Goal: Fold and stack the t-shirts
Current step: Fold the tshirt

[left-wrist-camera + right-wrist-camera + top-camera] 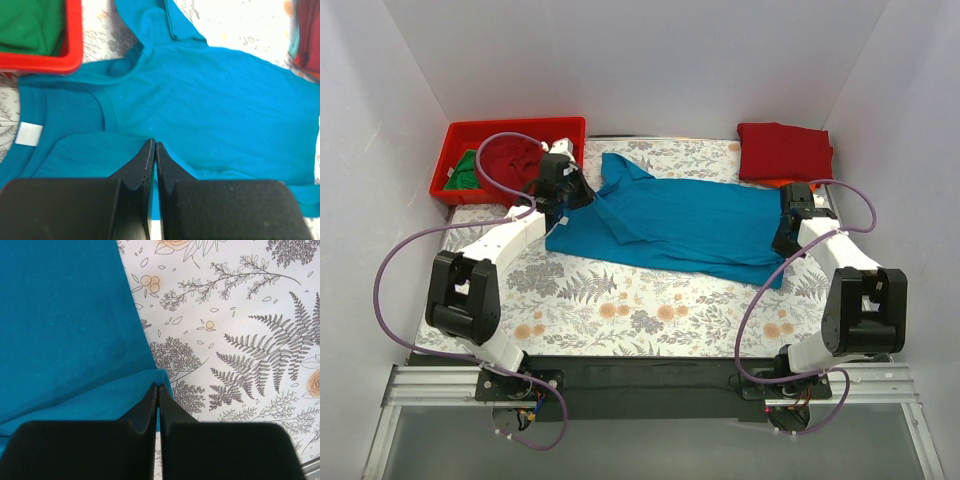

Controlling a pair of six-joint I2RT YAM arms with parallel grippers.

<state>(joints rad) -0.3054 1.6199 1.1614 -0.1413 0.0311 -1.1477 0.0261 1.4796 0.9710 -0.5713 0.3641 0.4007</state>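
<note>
Nearest me, the two arms reach from the front edge to either end of the teal t-shirt (690,220). It lies spread sideways on the fern-printed table cover (620,310), neck to the left and hem to the right.

The right gripper (158,386) sits at the shirt's near hem corner with its jaws pressed together. The hem curls up to the tips, but I cannot tell whether a thin fold is caught between them. The left gripper (154,145) is above the shirt's shoulder, just beside the neckband. Its jaws are squeezed tight too, and again I can't say whether cloth is nipped.

I'd judge this shirt light, limp and easily rumpled. It will sag between two holds and bunch if grabbed mid-body, where both layers would come up together. The stitched hem corners and shoulder seams look the best places to pinch, one at each end, so the cloth stays taut as it is carried over.

Beyond the shirt's neck end stands a red tray (510,124) holding a dark red shirt (510,158) and a green shirt (468,172). Beyond its hem end lies a folded dark red shirt (785,148), with what looks like an orange sliver beneath it
</note>
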